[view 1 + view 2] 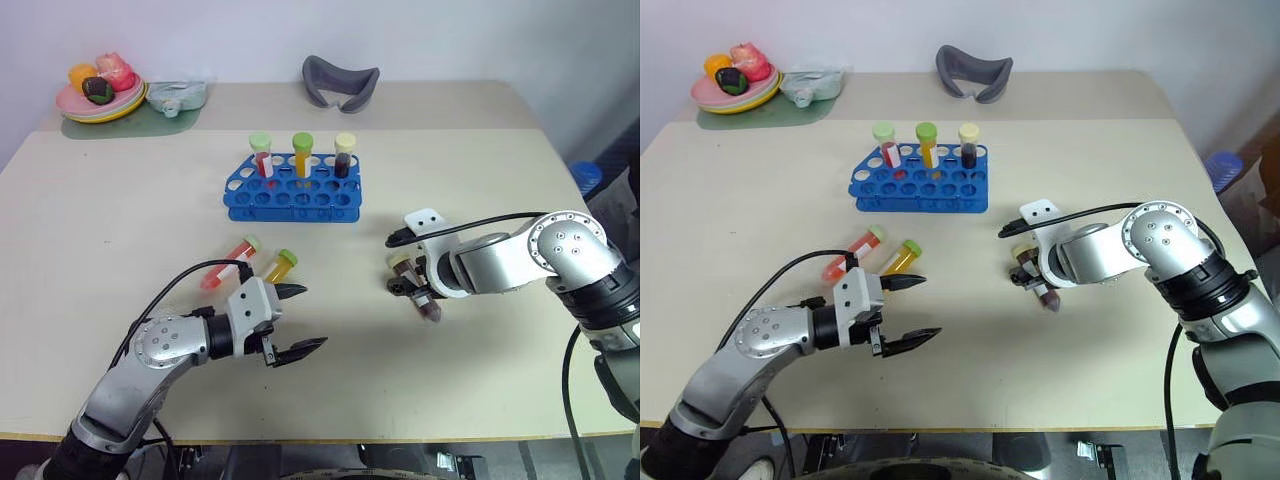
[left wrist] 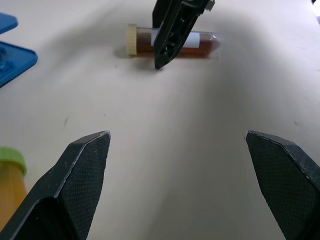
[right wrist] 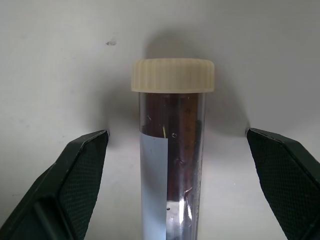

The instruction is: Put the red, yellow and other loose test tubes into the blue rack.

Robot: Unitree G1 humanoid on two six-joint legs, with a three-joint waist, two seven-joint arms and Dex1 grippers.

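A grey curved holder (image 1: 340,81) and a plate of toy food (image 1: 100,95) sit at the table's (image 1: 500,380) far edge.

We see the blue rack (image 1: 292,190) standing on the table with three capped tubes upright in its back row; the red tube (image 1: 228,262) and the yellow tube (image 1: 281,266) lie flat side by side in front of it; the brown tube (image 3: 172,165), with a pale-yellow cap, lies flat further right.

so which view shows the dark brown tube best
The right wrist view: the dark brown tube lies centred between the open right gripper's fingers, pale cap clear. The left wrist view shows it lying sideways, partly behind a finger. In the eye views the gripper partly covers it.
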